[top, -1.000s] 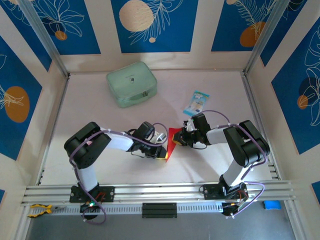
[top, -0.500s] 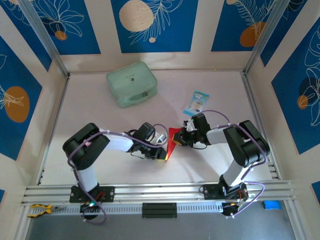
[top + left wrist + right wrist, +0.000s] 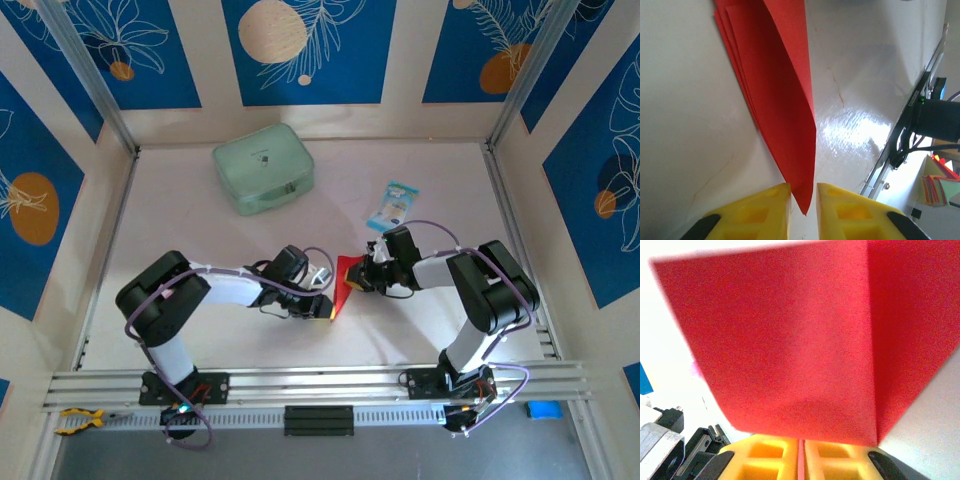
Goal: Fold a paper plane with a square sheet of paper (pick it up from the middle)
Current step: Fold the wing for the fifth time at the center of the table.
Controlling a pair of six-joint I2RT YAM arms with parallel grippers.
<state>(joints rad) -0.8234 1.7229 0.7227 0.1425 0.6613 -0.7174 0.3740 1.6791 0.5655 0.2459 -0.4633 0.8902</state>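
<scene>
Left gripper [image 3: 803, 189]: jaws stood a little apart, with a narrow gap between the yellow pads [image 3: 765, 205].
Left gripper contents: the pointed corner of the square sheet of paper [image 3: 785, 90] hung in that gap. Pale table showed on either side of the tip, so no grip could be seen.
Right gripper [image 3: 801, 444]: jaws were pressed together, pad against pad.
Right gripper contents: a thin red edge of the sheet was pinched between the yellow pads [image 3: 765, 450], and the rest spread out ahead of them.
Sheet, condition: bright red and folded. Several layers were stacked along one edge in the left wrist view. One straight crease ran down the face in the right wrist view.
Sheet, position: in the top view the square sheet of paper [image 3: 345, 283] sat between the left gripper [image 3: 322, 305] and the right gripper [image 3: 366, 278], towards the near middle of the table [image 3: 200, 230]. Its narrow end pointed at the left gripper.
Green zip pouch [image 3: 263, 167]: far left of the table, well apart from the sheet.
Blue-white packet [image 3: 392, 205]: far right of centre, beyond the right gripper and apart from the sheet.
Aluminium rail [image 3: 320, 382]: ran along the near edge and carried both arm bases.
</scene>
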